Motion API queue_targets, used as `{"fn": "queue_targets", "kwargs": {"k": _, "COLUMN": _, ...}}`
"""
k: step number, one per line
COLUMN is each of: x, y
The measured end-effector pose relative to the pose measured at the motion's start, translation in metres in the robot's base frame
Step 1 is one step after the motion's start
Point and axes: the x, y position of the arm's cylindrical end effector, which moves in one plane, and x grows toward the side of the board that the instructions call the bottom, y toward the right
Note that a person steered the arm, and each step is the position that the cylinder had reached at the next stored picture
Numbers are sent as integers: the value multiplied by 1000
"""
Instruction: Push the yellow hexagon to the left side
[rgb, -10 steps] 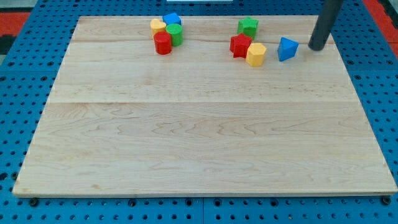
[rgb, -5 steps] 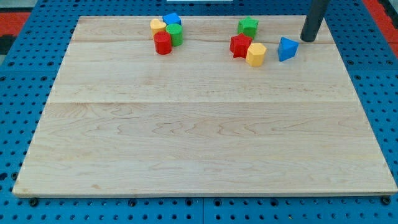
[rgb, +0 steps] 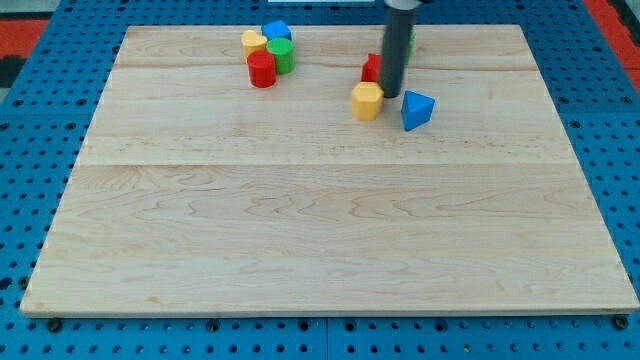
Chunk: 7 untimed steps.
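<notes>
Now my tip (rgb: 389, 94) sits just right of the yellow hexagon (rgb: 367, 101), bare wooden board (rgb: 300, 230) stretching leftward.

Vantage: a single camera looks down at an angle from beyond the view's bottom edge.
Facing: toward the view's top.
Range: moderate; the whole wooden counter (rgb: 300, 230) fills the frame.
Overlap: none.

Blue triangular block (rgb: 417, 109) in the board's upper part, right of centre (four blocks (rgb: 267, 50) clustered top left).
</notes>
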Motion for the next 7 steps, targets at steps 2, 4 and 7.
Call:
{"fn": "queue_targets", "kwargs": {"k": 2, "x": 8, "y": 34}}
{"fn": "queue_targets", "kwargs": {"k": 4, "x": 10, "y": 100}}
{"fn": "queue_targets", "kwargs": {"k": 7, "x": 50, "y": -106}}
